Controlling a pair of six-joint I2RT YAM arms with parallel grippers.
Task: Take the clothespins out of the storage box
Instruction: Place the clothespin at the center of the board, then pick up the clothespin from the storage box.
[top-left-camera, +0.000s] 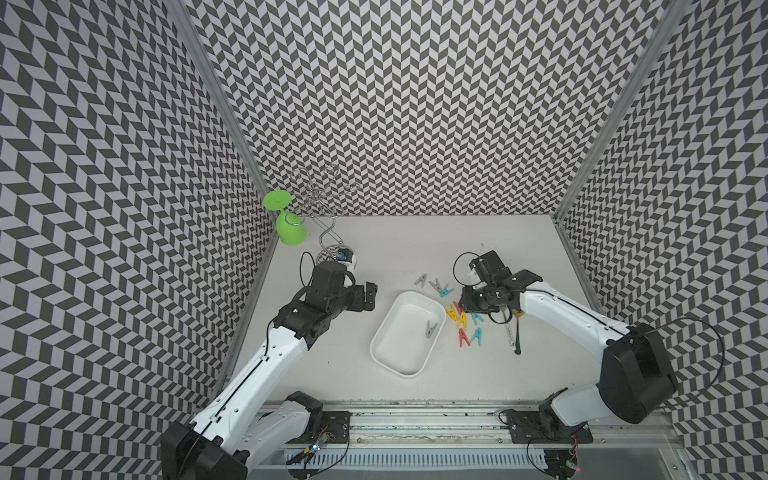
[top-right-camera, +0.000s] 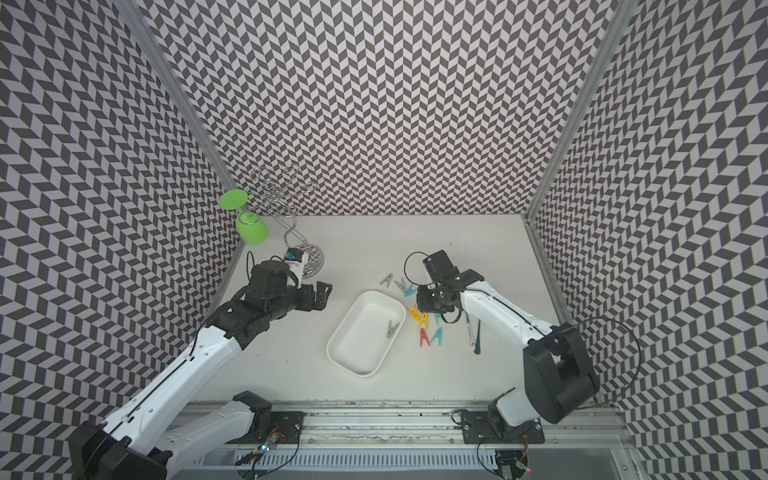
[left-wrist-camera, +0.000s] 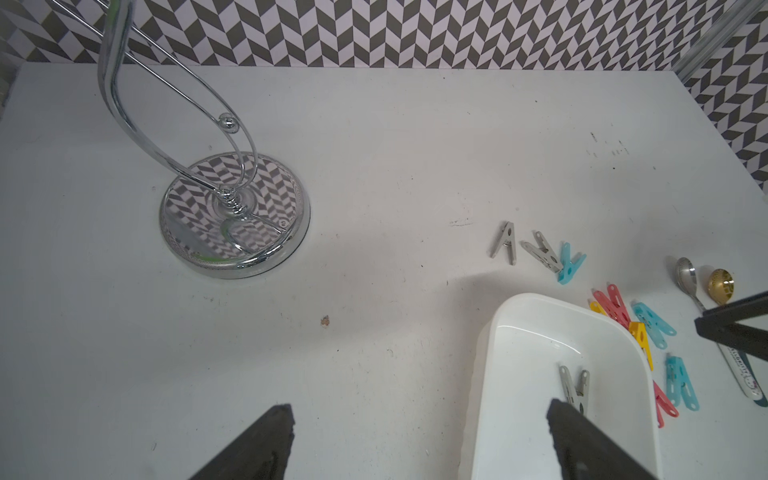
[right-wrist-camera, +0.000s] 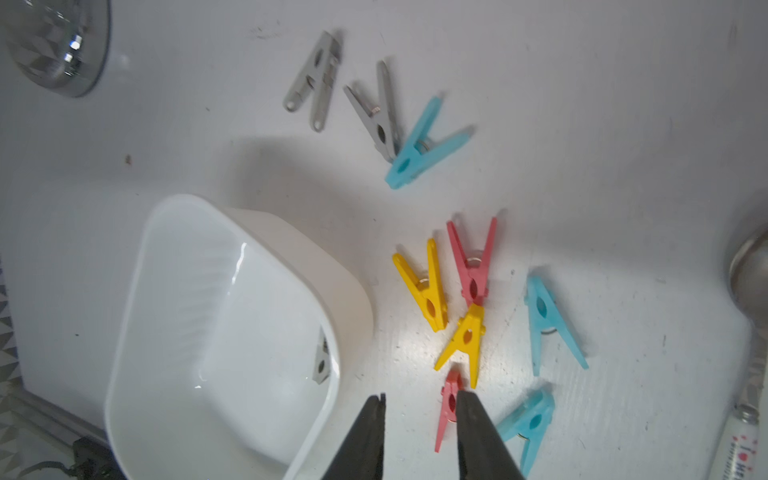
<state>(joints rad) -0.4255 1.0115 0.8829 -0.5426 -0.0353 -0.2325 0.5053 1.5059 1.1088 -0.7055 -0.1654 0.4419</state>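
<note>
The white storage box (top-left-camera: 399, 345) (top-right-camera: 361, 338) lies mid-table with one grey clothespin (top-left-camera: 431, 329) (left-wrist-camera: 573, 384) (right-wrist-camera: 322, 361) inside, near its right wall. Several clothespins lie on the table just right of the box: grey ones (right-wrist-camera: 313, 79), teal (right-wrist-camera: 419, 149), yellow (right-wrist-camera: 428, 291) and red (right-wrist-camera: 473, 262). My right gripper (right-wrist-camera: 419, 397) hovers over the table between the box wall and a red clothespin (right-wrist-camera: 449, 411). Its jaws stand a little apart with nothing between them. My left gripper (left-wrist-camera: 419, 407) (top-left-camera: 370, 297) hangs wide open and empty, left of the box.
A chrome stand (left-wrist-camera: 235, 220) with a green plastic glass (top-left-camera: 291, 226) hanging on it stands at the back left. Long spoons (top-left-camera: 513, 332) (left-wrist-camera: 690, 282) lie right of the clothespins, under my right arm. Patterned walls close in three sides.
</note>
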